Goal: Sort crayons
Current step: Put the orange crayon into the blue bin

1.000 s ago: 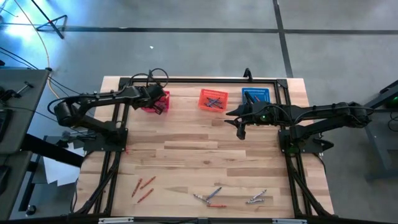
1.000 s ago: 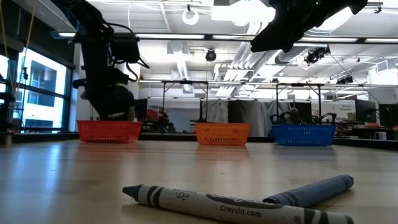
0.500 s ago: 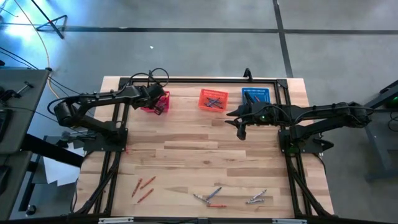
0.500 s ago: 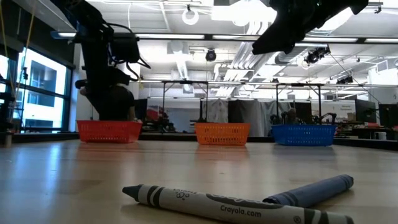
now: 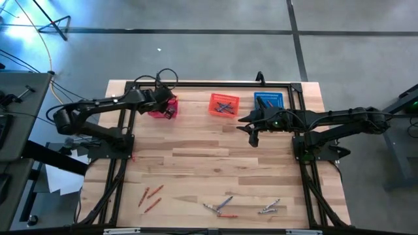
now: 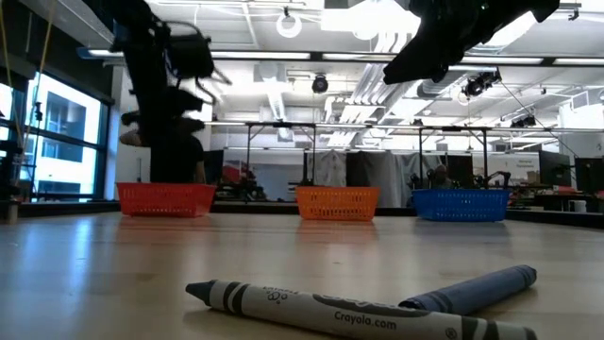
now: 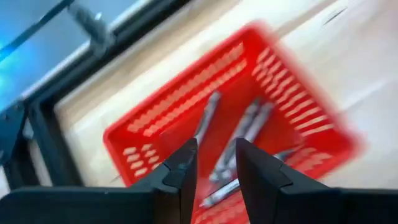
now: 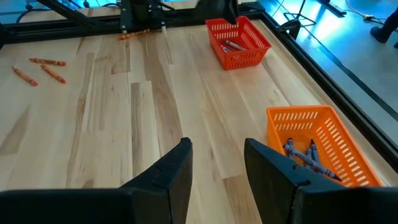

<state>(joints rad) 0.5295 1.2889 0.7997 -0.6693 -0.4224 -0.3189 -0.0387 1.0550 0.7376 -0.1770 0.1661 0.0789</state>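
Note:
My left gripper (image 7: 214, 163) hangs open just above the red basket (image 7: 155, 134) at the far left, nothing between its fingers; several crayons (image 7: 245, 127) lie in the basket. My right gripper (image 8: 217, 158) hovers open over bare table near the orange basket (image 8: 317, 140), which holds bluish crayons (image 8: 301, 149). Red-orange crayons (image 5: 150, 196) lie loose near the front left. Grey and bluish crayons (image 5: 222, 205) lie near the front edge, with another small group (image 5: 269, 209) beside them. A grey crayon (image 6: 330, 307) lies close in the low view.
A blue basket (image 5: 268, 99) stands right of the orange basket (image 5: 223, 104) along the far edge. A black frame (image 5: 215, 83) runs around the table. One orange crayon (image 8: 134, 34) lies by the left arm's base. Bare wood spreads across the table's middle (image 5: 209, 156).
My left gripper has risen a little from the red basket and tipped slightly, staying over it. My right arm has kept still.

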